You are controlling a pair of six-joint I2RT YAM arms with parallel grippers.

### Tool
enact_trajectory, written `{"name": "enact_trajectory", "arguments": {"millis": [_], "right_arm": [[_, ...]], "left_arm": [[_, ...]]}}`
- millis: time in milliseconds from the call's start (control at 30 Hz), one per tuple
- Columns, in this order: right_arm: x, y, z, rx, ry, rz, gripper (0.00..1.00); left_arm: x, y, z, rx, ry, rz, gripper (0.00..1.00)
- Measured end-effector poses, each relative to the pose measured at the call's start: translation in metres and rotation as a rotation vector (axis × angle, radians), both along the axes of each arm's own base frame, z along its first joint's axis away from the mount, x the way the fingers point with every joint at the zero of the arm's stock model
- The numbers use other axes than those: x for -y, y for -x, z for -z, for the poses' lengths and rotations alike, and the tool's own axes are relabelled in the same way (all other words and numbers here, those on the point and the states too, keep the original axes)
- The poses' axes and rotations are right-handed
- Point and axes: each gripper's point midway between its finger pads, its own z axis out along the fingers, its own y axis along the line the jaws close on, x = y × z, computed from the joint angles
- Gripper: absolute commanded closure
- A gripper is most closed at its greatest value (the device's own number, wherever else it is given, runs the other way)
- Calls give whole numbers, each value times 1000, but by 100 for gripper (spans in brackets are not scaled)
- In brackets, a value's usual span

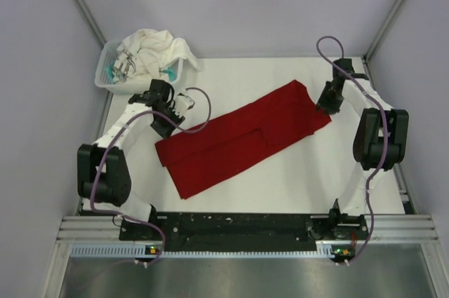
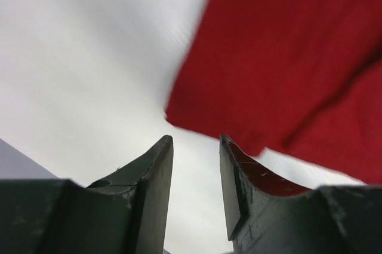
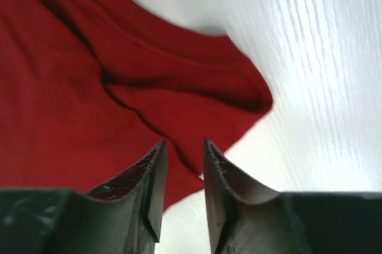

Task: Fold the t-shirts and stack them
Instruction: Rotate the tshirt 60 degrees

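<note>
On the table (image 1: 309, 179), centre, we are seeing the red t-shirt (image 1: 242, 137) lying part-folded as a strip; left gripper (image 2: 196, 140) and right gripper (image 3: 184, 143) are hovering at its ends, jaws parted, empty. White t-shirt (image 1: 158, 49) is waiting unfolded in the far-left-corner basket (image 1: 105, 77).

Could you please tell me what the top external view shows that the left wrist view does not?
Only the top external view shows the crumpled white cloth t-shirt in the small white slatted plastic basket, the right pincer by the right end of the deep red cloth t-shirt, and that shirt's whole folded outline. Only the left wrist view shows the left pincer with its jaws apart, nothing between them, just short of a cloth corner. Both show the red shirt and the white table.
</note>
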Motion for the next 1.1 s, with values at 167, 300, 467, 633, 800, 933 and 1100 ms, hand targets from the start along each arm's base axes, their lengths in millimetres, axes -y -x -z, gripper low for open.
{"name": "enact_trajectory", "arguments": {"millis": [167, 300, 467, 633, 800, 933, 1100], "right_arm": [[10, 39, 34, -118, 37, 16, 60], [17, 48, 47, -153, 31, 42, 69], [26, 32, 59, -157, -39, 78, 93], [21, -22, 57, -91, -163, 70, 100], [2, -104, 53, 31, -331, 49, 94], [-8, -158, 47, 129, -425, 48, 70], [-18, -180, 34, 206, -485, 12, 47]], "left_arm": [[1, -44, 29, -7, -36, -23, 43], [2, -42, 47, -58, -36, 3, 44], [0, -31, 68, -101, -38, 20, 63], [8, -2, 86, -159, -31, 88, 64], [53, 54, 88, -217, -6, 321, 55], [95, 110, 85, -316, 63, 529, 50], [121, 152, 70, -387, 156, 669, 45]]}}
